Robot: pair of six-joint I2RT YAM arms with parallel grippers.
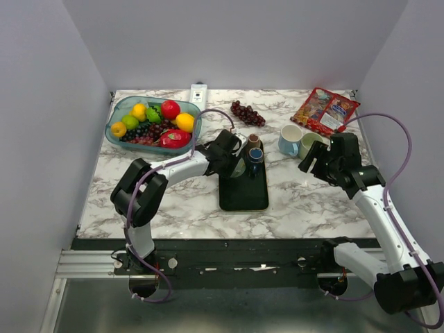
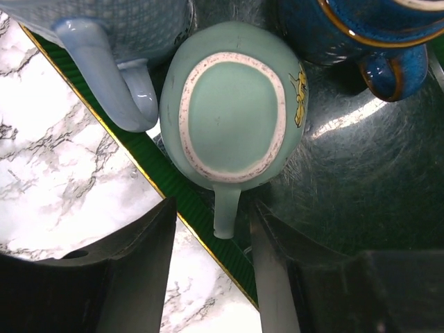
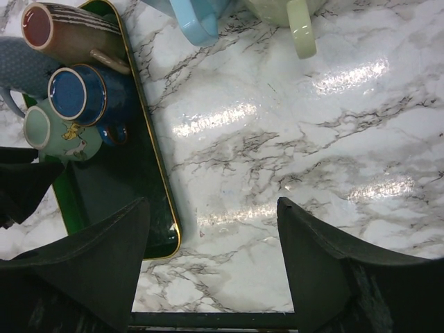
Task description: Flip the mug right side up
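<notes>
Both arms had white links between bulky black joints: the left arm [image 1: 177, 168] at nine o'clock of the overhead view, the right arm [image 1: 380, 205] at four. A thin purple cable [image 1: 404, 135] looped along each. The left gripper [image 1: 236, 158] and right gripper [image 1: 313, 158] were black, with broad, matte, wedge-shaped fingers [image 3: 90, 270].

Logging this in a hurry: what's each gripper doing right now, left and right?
Left gripper: open, fingers either side of the handle of the upside-down green mug, not gripping yet.
Right gripper: open, holding nothing.
</notes>
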